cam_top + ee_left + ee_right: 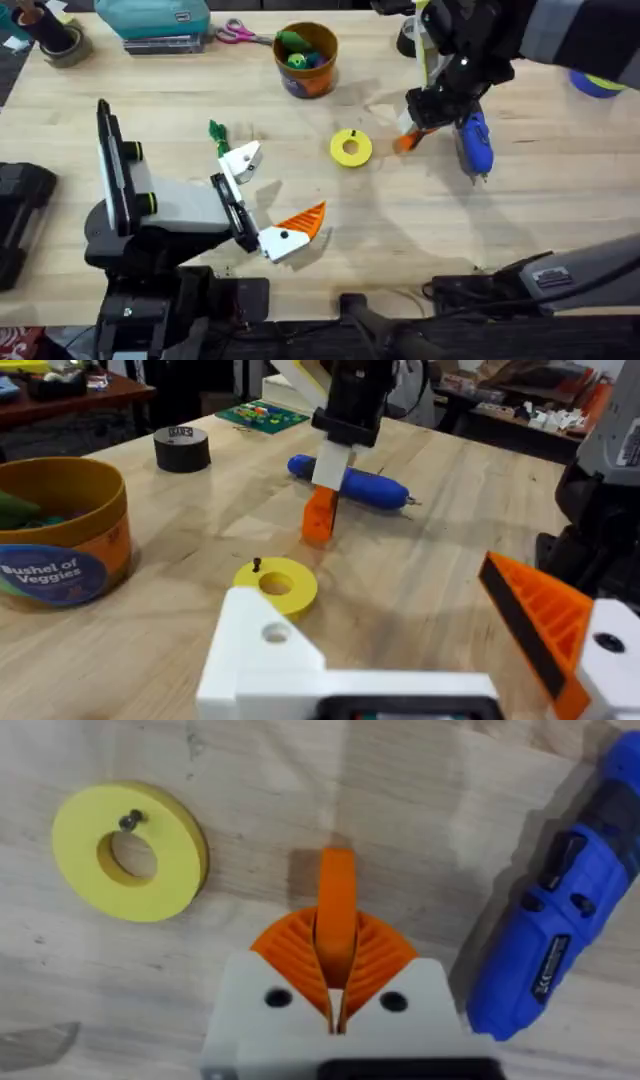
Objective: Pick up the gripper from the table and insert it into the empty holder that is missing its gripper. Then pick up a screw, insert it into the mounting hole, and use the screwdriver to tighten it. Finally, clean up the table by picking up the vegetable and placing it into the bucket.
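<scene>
Pale wood-grain table (300, 290) under my arms. From overhead, my right gripper (415, 135) hangs at two o'clock of the flat yellow disc (351, 147), beside the blue screwdriver (474, 142); the round bucket (306, 60) sits at twelve o'clock.

Left wrist: my left gripper (420, 650) stands spread (one white holder (262, 650) bare, its mounting hole showing).

Right wrist: ribbed orange pads (375, 955) clamp the smooth orange gripper (336, 910); a tiny screw (130, 819) rests on the disc.

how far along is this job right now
Nothing finished yet. In hand: the right tool is shut on the gripper near the screwdriver. Left: fitting the empty holder, the screw on the yellow disc, the vegetable into the bucket.
</scene>
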Robot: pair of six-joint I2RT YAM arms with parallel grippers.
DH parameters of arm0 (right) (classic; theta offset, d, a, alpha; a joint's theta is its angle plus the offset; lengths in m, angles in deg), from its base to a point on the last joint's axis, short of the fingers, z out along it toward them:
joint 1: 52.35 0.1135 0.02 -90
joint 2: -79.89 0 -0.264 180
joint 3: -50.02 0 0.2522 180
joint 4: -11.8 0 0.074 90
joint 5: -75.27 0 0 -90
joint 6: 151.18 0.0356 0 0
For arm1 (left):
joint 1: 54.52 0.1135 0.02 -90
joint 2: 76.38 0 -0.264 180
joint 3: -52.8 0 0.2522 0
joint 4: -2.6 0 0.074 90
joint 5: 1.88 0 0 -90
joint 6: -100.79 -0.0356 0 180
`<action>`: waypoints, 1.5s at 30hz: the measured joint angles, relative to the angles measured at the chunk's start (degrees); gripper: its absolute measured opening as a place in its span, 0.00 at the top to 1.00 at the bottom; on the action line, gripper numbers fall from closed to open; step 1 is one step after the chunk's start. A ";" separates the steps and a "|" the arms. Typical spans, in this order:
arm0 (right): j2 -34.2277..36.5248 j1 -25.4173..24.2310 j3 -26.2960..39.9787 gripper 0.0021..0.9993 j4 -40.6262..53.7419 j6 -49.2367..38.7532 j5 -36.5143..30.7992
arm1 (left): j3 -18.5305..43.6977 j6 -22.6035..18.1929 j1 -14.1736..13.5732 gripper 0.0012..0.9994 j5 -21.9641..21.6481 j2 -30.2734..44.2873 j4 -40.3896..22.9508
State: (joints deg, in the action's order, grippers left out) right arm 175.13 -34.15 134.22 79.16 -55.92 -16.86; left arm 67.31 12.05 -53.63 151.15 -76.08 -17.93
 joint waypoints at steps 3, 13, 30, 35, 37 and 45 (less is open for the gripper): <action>0.00 0.00 0.00 0.99 -0.07 0.34 -0.13 | 0.00 0.00 0.00 0.06 0.00 0.00 0.00; -0.10 0.00 0.02 0.99 0.31 0.34 -0.17 | 0.00 0.00 0.00 0.06 0.00 0.00 0.00; -7.04 0.02 19.98 0.99 11.12 0.34 1.19 | 0.00 0.00 0.00 0.06 0.02 0.00 0.00; -11.62 0.00 20.14 0.99 9.59 0.34 6.45 | 0.00 0.00 0.00 0.06 0.03 0.00 0.00; -12.70 0.00 20.17 0.99 8.74 0.34 9.58 | 0.00 0.00 0.00 0.06 0.02 0.00 0.00; -13.55 -0.97 15.24 0.99 -6.48 0.54 29.06 | 0.00 0.00 0.00 0.06 0.07 0.00 0.00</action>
State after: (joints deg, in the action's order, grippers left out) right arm 161.58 -35.12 149.45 72.68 -55.38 12.19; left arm 67.31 12.05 -53.63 151.21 -76.08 -17.93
